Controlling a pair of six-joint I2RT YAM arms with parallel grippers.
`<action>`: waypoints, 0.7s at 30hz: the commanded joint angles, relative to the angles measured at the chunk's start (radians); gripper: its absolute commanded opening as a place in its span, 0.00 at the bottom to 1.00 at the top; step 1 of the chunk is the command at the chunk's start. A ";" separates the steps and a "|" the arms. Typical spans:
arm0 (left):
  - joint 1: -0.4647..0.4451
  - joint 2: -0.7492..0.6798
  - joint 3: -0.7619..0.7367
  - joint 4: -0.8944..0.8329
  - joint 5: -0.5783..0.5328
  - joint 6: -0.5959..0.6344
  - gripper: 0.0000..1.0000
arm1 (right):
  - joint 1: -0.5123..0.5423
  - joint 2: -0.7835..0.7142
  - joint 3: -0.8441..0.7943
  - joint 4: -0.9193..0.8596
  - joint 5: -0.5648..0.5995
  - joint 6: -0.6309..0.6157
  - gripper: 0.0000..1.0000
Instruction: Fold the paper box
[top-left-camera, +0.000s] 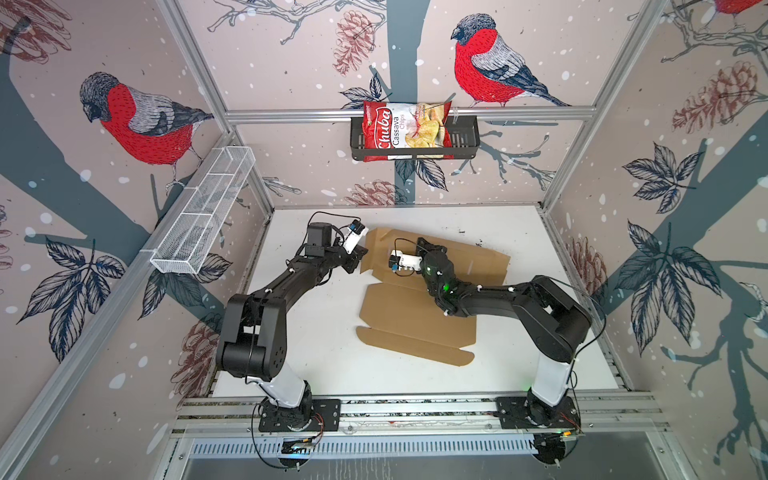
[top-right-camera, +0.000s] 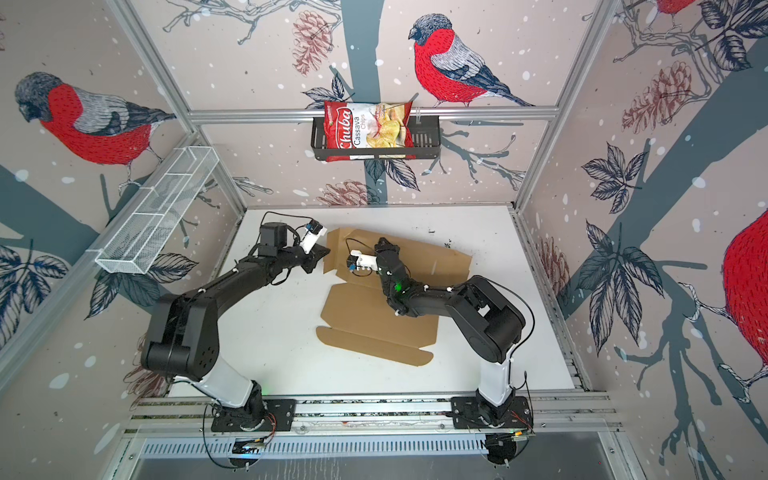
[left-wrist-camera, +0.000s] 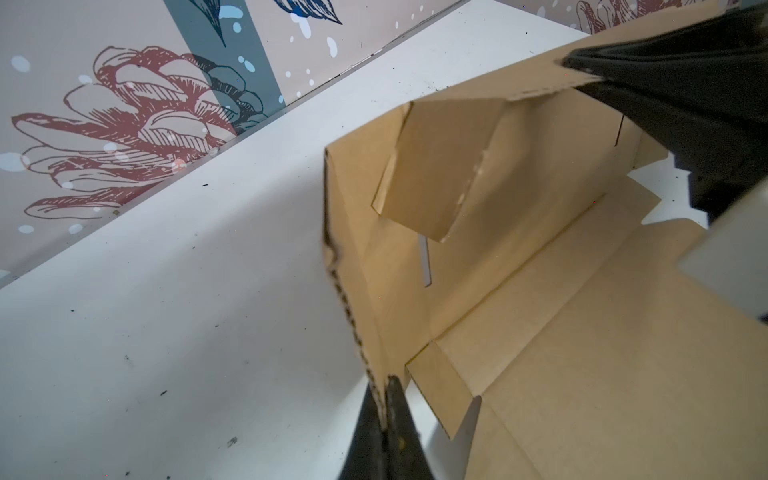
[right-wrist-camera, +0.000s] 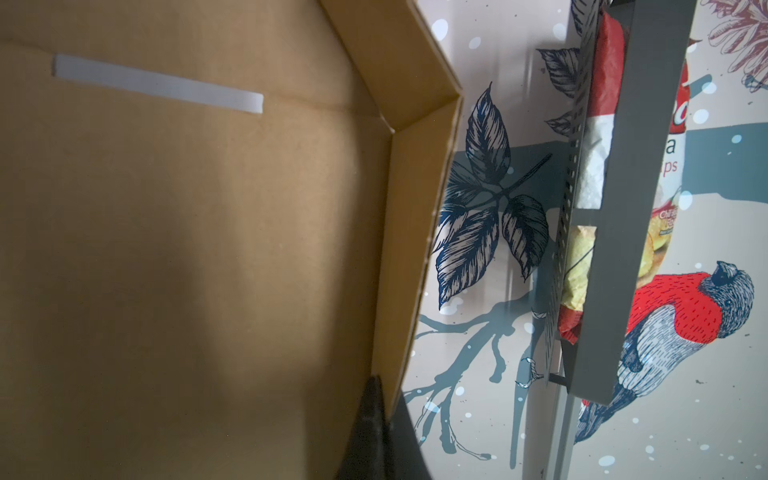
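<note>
Cardboard of the paper box (top-left-camera: 415, 316) lies part-folded at the middle of the white table (top-left-camera: 316, 361). The left gripper (left-wrist-camera: 384, 395) pinches its raised wall toward the table's left edge. The right gripper (right-wrist-camera: 384, 395) pinches the wall toward the table's far edge.

The paper box (top-left-camera: 415, 320) is lying on the white table (top-left-camera: 316, 357), a plain brown corrugated sheet with flaps and slots, its near half sitting flat and unfolded. Its far half is standing partly up: I am pinching its left side wall upright in my left gripper (left-wrist-camera: 381, 392) and its rear wall in my right gripper (right-wrist-camera: 386, 405), the raised walls meeting at a corner
</note>
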 joint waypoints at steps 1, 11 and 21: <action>-0.052 -0.031 -0.029 0.102 0.038 -0.010 0.00 | 0.018 -0.011 0.007 -0.067 -0.018 -0.009 0.00; -0.141 -0.022 -0.089 0.216 0.013 -0.113 0.00 | 0.058 0.003 0.014 -0.092 -0.017 0.035 0.00; -0.122 0.042 -0.061 0.190 -0.008 -0.184 0.16 | 0.030 0.004 -0.031 -0.010 -0.038 0.027 0.00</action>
